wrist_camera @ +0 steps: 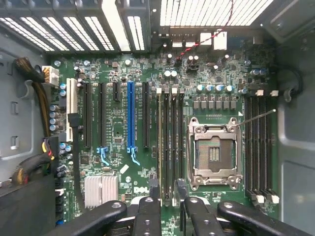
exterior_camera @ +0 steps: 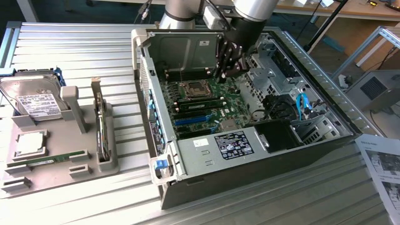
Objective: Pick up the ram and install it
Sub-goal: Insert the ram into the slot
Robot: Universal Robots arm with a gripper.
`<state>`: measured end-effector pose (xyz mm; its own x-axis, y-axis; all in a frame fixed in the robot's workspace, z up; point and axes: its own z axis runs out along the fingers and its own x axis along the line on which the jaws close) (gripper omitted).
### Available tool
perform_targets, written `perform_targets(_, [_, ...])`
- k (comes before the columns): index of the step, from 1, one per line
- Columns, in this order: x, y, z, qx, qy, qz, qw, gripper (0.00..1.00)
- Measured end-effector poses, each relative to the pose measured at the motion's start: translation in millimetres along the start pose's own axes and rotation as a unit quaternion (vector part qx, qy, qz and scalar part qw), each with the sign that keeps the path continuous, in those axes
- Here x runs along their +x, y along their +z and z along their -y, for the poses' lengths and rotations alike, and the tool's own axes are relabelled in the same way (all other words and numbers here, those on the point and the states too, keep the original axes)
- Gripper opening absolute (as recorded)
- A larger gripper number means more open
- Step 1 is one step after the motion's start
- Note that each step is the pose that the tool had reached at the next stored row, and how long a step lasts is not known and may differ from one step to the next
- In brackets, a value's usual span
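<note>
Plainly, the gripper (exterior_camera: pixel 226 72) hangs inside the open computer case (exterior_camera: pixel 250 168), low over the motherboard (wrist_camera: pixel 118 128), while the arm above it is cut off by the frame's upper edge. In the wrist view its dark fingers (wrist_camera: pixel 147 216) stand apart with bare board showing in the gap, and nothing is clamped between them (wrist_camera: pixel 167 189). The ram (exterior_camera: pixel 200 100) stands on edge in the bank of memory slots just beside the empty processor socket (exterior_camera: pixel 194 87). From the wrist it is only a thin pale-green edge (wrist_camera: pixel 158 142) in the slot of that bank farthest from the socket (wrist_camera: pixel 215 152). One fingertip sits close by the near end of that slot and covers it, so whether it touches the stick, and whether the end latches have closed, cannot be made out. On the exterior view's left a grey tray (exterior_camera: pixel 62 178) carries a second green stick (exterior_camera: pixel 47 161) standing on edge, a hard drive (exterior_camera: pixel 34 101), a square processor chip (exterior_camera: pixel 28 143) and an expansion card (exterior_camera: pixel 100 126) seen edge-on. A printed sheet (exterior_camera: pixel 384 164) is cut off at the exterior view's right edge.
</note>
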<state>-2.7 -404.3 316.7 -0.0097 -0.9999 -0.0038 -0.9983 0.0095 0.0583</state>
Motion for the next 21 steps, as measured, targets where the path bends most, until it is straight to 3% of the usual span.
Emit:
perform_targets(10, [-1.3,-20.3,-1.2,0.0,0.0,-0.0007,1.0,0.26])
perform_targets(17, [-1.3,-22.3,-1.3,0.0,0.0,-0.0009,1.0,0.26])
perform_targets(21, [-1.3,-31.7,-1.9,0.0,0.0,-0.0007,1.0,0.26])
